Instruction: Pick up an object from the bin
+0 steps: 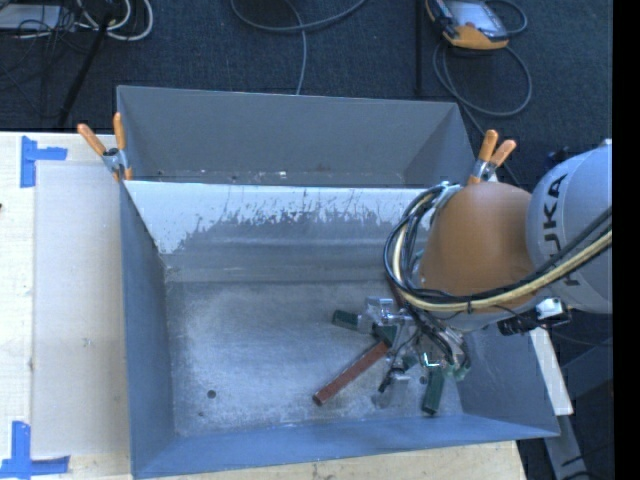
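My gripper point(403, 351) is low over the bin floor at the front right, among a small cluster of things. A long reddish-brown bar point(347, 375) lies aslant on the floor, its upper end reaching right under the gripper. A dark green piece point(347, 319) lies just left of the gripper. Another dark green, stubby thing point(433, 397) sits below and to the right of it, near the bin's front right wall. Parts of the cluster are hidden beneath the gripper.
The arm with its orange dome and looped cables hangs over the bin's right side, covering the right wall. A small dark speck point(211, 395) lies on the floor at the front left.
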Controlling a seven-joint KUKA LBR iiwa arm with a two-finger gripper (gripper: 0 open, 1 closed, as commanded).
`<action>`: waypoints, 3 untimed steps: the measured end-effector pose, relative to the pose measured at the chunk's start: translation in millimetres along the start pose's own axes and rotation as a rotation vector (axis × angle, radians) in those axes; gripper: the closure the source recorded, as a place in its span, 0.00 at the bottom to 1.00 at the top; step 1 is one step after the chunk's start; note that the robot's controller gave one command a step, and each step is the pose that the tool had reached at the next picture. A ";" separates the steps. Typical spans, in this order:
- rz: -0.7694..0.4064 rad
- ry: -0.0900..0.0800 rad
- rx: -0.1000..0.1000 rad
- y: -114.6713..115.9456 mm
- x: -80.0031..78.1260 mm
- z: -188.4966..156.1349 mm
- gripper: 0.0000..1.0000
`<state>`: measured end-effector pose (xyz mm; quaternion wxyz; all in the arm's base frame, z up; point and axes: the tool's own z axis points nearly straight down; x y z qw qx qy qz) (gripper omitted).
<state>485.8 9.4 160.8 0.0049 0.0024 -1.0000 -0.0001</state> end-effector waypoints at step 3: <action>0.015 -0.017 -0.001 31.6 2.8 -54.0 1.00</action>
